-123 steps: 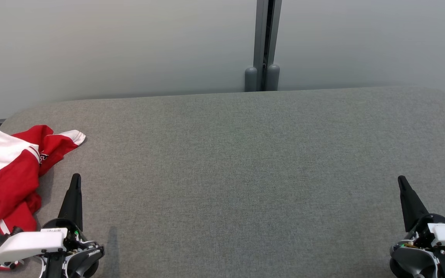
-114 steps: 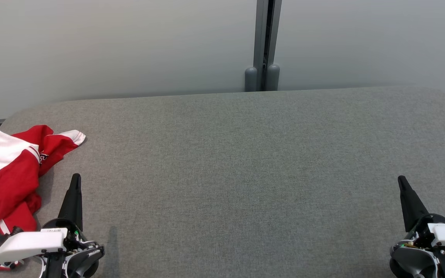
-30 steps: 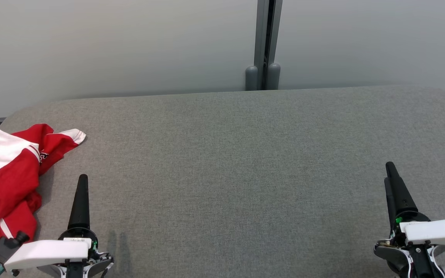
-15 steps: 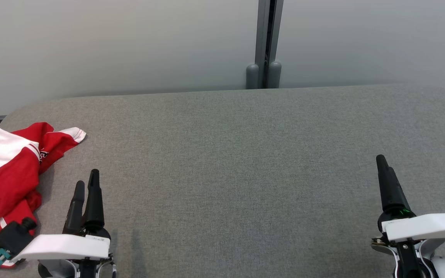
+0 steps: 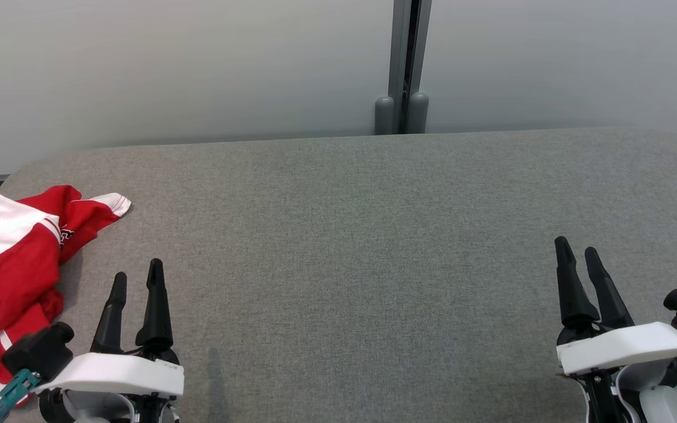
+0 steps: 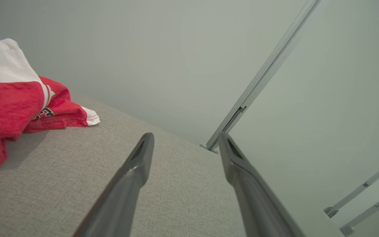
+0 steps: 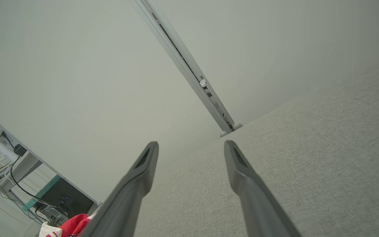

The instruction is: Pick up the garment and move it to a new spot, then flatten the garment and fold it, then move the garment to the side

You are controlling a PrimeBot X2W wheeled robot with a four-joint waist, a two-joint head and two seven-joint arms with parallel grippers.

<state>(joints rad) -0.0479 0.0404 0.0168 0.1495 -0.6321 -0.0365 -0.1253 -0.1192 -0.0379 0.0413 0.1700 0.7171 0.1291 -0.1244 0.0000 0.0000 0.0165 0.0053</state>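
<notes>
Grey fabric table [image 5: 350,235] spans my head view, with a pale partition wall [image 5: 197,70] and its metal post [image 5: 402,64] behind. The red-and-white garment [image 5: 3,258] lies crumpled at the table's left end, cut off by the view's edge, one white-cuffed sleeve pointing toward the middle. My left gripper [image 5: 137,268] hovers just right of the garment without touching it, fingers spread on nothing; my right gripper [image 5: 576,245] is well apart at the right end, likewise spread and empty.

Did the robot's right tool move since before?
Yes. The right tool went forward and a little left, closer to the grey post.
</notes>
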